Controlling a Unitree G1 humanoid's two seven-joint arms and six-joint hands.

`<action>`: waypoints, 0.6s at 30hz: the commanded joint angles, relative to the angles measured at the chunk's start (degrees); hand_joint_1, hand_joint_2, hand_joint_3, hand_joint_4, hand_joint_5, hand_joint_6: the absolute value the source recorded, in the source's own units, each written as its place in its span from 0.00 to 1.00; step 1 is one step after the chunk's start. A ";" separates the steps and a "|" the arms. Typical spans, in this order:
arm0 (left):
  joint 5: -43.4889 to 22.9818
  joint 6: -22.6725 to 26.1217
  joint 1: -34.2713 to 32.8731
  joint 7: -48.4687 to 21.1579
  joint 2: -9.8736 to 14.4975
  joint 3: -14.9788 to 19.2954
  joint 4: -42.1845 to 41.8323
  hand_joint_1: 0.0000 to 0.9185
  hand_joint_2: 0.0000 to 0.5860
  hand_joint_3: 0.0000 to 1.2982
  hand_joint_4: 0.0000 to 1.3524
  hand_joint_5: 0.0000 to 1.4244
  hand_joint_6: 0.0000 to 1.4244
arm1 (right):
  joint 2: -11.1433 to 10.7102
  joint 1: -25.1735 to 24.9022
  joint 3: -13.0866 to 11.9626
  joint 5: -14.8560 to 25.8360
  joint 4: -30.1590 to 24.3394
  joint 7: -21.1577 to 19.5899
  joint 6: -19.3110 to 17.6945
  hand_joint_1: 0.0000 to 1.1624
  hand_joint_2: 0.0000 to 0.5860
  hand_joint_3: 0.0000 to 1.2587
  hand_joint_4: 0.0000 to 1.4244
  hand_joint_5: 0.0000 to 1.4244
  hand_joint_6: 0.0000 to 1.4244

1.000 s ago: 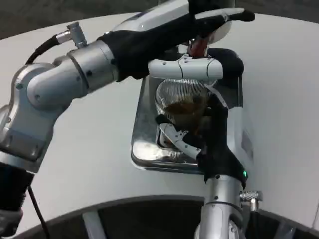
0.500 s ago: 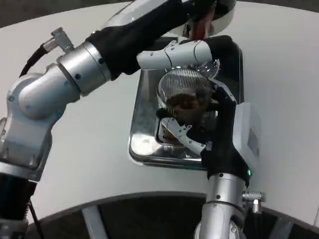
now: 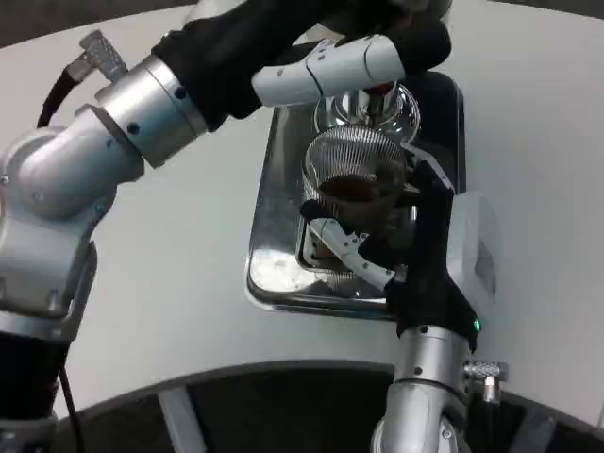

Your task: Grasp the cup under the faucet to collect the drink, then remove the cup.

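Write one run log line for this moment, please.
right hand: holds ribbed clear glass cup | cup: brown drink inside, above steel tray | left hand: at dispenser

- Even, fairly bright overhead light on the white bench (image 3: 547, 142).
- Bright glare patches on the steel tray (image 3: 274, 274).
- Slightly soft, grainy picture; nearest arm edges blur.

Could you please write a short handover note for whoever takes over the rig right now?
Right hand: grips the ribbed clear cup, fingers wrapped around its lower part.
Left hand: reaches over the faucet at the top of the metal drip tray; what its fingers hold is hidden.
Cup: over the tray, under the faucet, brown drink inside.
Done: cup grasped, some drink collected.
Left: finish filling if needed, then take the cup away from the tray.
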 commanded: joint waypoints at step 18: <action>-4.44 3.11 6.80 -1.24 3.51 3.75 -11.11 0.00 0.15 0.11 0.10 0.15 0.18 | 1.07 4.17 -1.44 -1.31 -4.22 -0.17 -2.12 0.70 0.45 0.45 0.46 0.56 0.66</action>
